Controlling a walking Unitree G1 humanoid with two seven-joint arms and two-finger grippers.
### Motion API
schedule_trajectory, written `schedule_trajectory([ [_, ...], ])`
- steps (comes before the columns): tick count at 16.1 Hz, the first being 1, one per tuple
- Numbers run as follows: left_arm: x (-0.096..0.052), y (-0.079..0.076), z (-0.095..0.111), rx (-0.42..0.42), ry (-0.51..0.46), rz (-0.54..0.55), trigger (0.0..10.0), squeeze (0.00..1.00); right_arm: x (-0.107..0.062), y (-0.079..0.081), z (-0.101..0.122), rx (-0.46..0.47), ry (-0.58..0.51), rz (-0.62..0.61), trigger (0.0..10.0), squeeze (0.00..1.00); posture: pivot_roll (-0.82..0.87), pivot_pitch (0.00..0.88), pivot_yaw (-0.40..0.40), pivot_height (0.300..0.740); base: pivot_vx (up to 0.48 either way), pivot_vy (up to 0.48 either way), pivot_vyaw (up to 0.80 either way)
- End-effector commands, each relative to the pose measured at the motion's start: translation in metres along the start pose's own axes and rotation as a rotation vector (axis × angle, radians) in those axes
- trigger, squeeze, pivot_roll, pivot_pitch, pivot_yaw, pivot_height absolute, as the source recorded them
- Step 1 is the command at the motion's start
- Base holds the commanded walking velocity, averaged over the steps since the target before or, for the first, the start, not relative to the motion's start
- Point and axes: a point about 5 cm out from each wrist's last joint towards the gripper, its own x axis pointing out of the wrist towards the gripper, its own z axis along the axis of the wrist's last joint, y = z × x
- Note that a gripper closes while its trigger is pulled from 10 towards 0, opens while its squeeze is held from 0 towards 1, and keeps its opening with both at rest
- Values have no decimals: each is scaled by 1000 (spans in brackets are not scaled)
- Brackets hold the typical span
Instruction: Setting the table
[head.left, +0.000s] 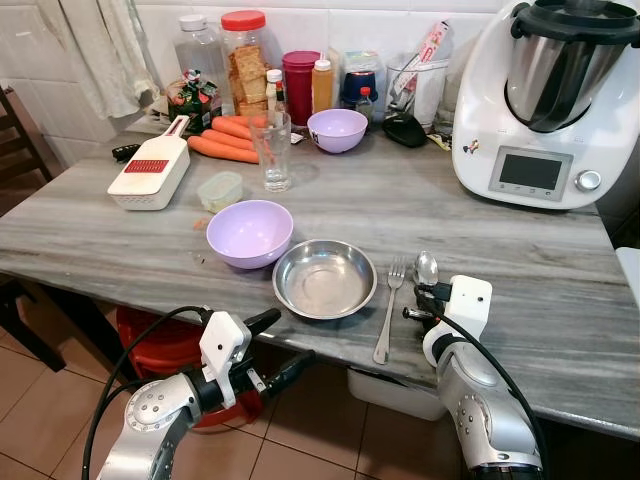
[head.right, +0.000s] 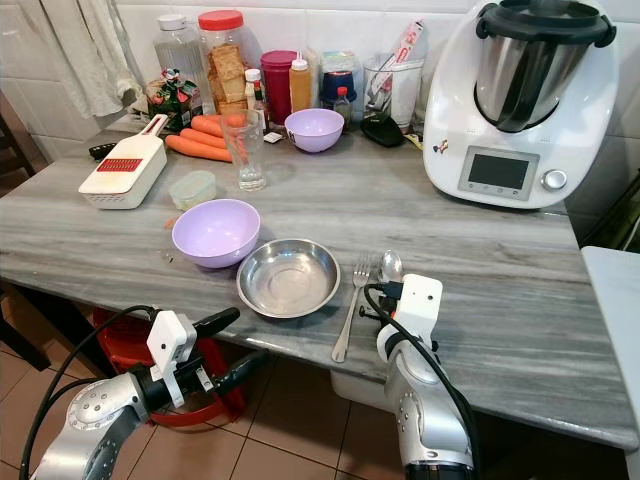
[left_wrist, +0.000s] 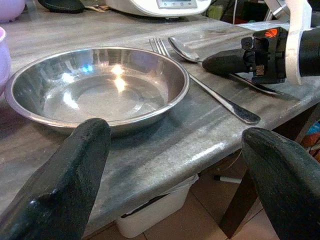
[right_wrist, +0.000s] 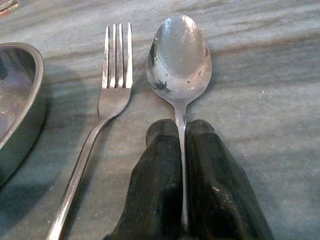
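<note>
Right hand (right_wrist: 182, 150) clamped on the spoon (right_wrist: 180, 60) handle, bowl laid flat on the counter (head.left: 520, 250) just right of the fork (head.left: 388, 305) beside the steel dish (head.left: 324, 279); cutlery placement apparently in hand; release and withdrawal judged next; left hand (head.left: 272, 346) spread apart, at the near edge.

We see two silver arms; each wrist carries a white block, with black cables looping behind; the left gripper (head.left: 278, 348) and right gripper (right_wrist: 182, 150) have long black, scuffed fingers.
</note>
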Motion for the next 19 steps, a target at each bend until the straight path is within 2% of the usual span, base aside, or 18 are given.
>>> schedule_trajectory([
  [1, 1, 1, 0, 14, 8, -9, 10000, 0, -1, 7, -3, 9, 23, 29, 10000, 0, -57, 0, 37, 740, 0, 0, 0],
  [5, 4, -2, 2, 18, 3, -27, 10000, 0, -1, 7, -4, 15, 33, 37, 10000, 0, -60, 0, 41, 740, 0, 0, 0],
  [6, 5, -2, 3, 18, 0, -32, 10000, 0, -1, 8, -4, 18, 34, 44, 10000, 141, -59, 0, 41, 740, 0, 0, 0],
  [7, 6, -2, 4, 17, -7, -39, 10000, 0, -2, 8, -4, 21, 33, 49, 10000, 1000, -59, 0, 41, 740, 0, 0, 0],
  [15, 8, -4, 6, 16, -25, -37, 10000, 0, -2, 2, 0, 31, 2, 38, 10000, 1000, -63, 0, 34, 740, 0, 0, 0],
  [18, 9, -3, 8, 11, -42, -32, 10000, 0, -4, -3, 6, 33, -22, 20, 10000, 1000, -65, 0, 31, 740, 0, 0, 0],
  [19, 11, -2, 16, 7, -69, -25, 10000, 0, -6, -7, 15, 21, -71, 8, 10000, 1000, -66, 0, 29, 740, 0, 0, 0],
])
